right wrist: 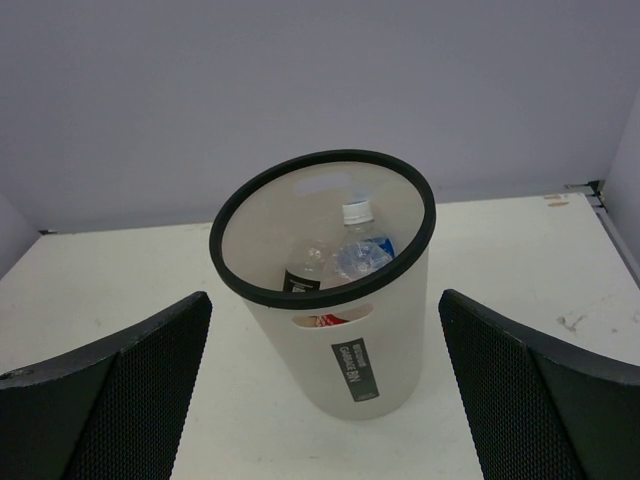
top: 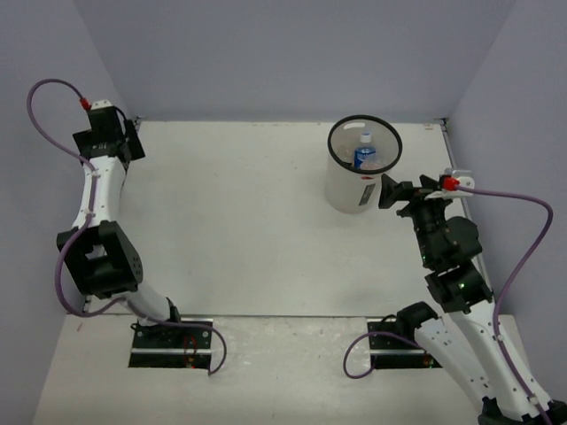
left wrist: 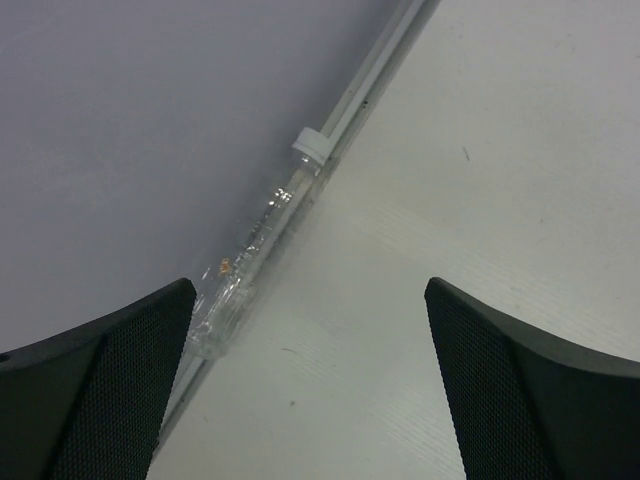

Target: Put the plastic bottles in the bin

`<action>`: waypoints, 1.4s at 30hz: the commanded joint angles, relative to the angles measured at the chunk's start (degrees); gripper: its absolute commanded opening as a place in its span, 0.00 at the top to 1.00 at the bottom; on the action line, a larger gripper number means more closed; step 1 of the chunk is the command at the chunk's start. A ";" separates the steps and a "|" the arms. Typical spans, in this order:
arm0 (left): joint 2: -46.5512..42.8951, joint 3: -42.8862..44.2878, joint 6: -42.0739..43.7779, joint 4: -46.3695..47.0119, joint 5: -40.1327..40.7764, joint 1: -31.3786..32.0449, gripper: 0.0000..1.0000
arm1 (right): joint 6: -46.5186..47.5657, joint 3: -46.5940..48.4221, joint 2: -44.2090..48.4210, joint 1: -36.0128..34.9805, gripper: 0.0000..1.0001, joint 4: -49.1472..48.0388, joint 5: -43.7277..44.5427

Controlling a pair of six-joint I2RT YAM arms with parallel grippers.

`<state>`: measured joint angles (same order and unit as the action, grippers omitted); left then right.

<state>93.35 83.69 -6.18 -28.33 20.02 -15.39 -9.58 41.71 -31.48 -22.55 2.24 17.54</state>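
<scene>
Top view: the bin (top: 345,190) stands far right on the tabletop (top: 239,221), a bottle (top: 364,157) inside. Left wrist: my left jaws stand apart before a clear bottle (left wrist: 262,225) lying along the wall (left wrist: 150,120); I judge it light, slippery and crushable, best taken mid-body. Right wrist: my right jaws stand apart, facing the bin.

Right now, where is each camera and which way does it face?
Top view: above, behind the arms, looking down on the table; both arms show.
Left wrist: on the left arm, faces a clear bottle by the wall; open left gripper shows.
Right wrist: likewise, faces the bin; open right gripper shows.
Shared: top and right wrist both see the bin.
</scene>
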 commanded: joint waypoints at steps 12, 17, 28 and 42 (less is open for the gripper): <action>18.01 1.47 4.06 0.27 10.22 -4.99 0.00 | 0.39 -0.05 -0.87 0.05 0.01 -1.88 2.11; 20.86 1.76 3.34 1.40 9.94 -6.23 0.00 | 0.40 -0.14 -0.78 0.05 0.01 -1.85 2.11; 25.11 1.12 1.35 1.59 9.21 -7.90 0.02 | 0.41 -0.11 -2.16 0.05 0.01 -3.32 2.32; 22.13 0.33 0.87 1.79 4.05 -7.90 1.00 | 0.51 -0.32 -1.77 0.05 0.01 -3.55 3.64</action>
<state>117.84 84.60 -0.89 -27.89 27.96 -22.92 -9.54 41.71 -33.97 -22.55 1.61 19.09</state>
